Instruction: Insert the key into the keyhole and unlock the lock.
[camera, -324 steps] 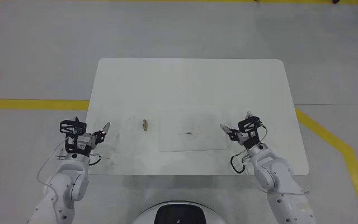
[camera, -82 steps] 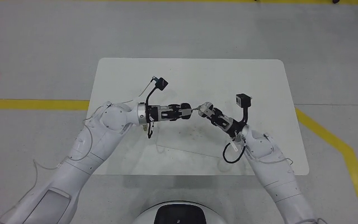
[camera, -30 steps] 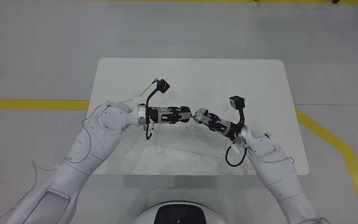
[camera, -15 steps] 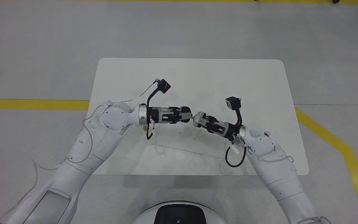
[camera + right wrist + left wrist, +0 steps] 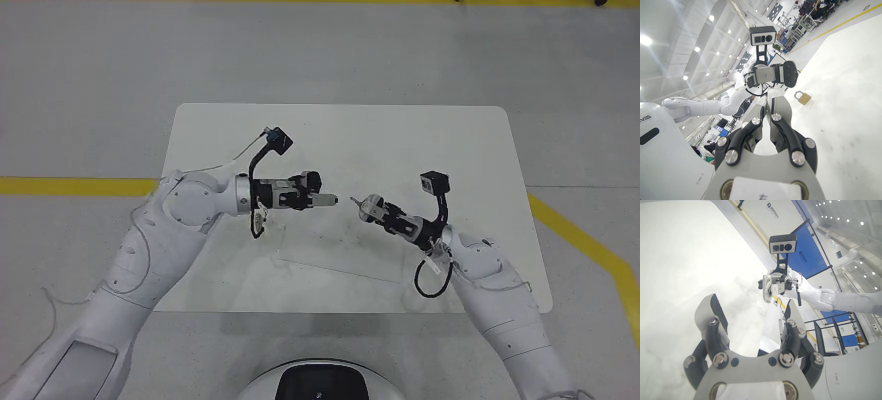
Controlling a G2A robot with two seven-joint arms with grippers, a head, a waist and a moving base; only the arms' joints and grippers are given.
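Left gripper (image 5: 751, 300): jaws spread wide, nothing between the black pads. It hangs above the middle of the white rectangular table (image 5: 450, 140). The arm stretches in from the left side with the elbow bent, fingers pointing across at the other arm.

Right gripper (image 5: 767, 103): fingers pressed almost together. The key sits between them, its thin tip poking out toward the left gripper. The arm reaches in from the right, fingers aimed back at the left gripper, with a clear gap between the two tips.

A small brass padlock with a silver shackle (image 5: 803, 97) lies flat on the tabletop, below and just beside the left gripper, touched by neither tool.

Half a second earlier the two grippers met tip to tip over the table centre. Now each has drawn back toward its own side.
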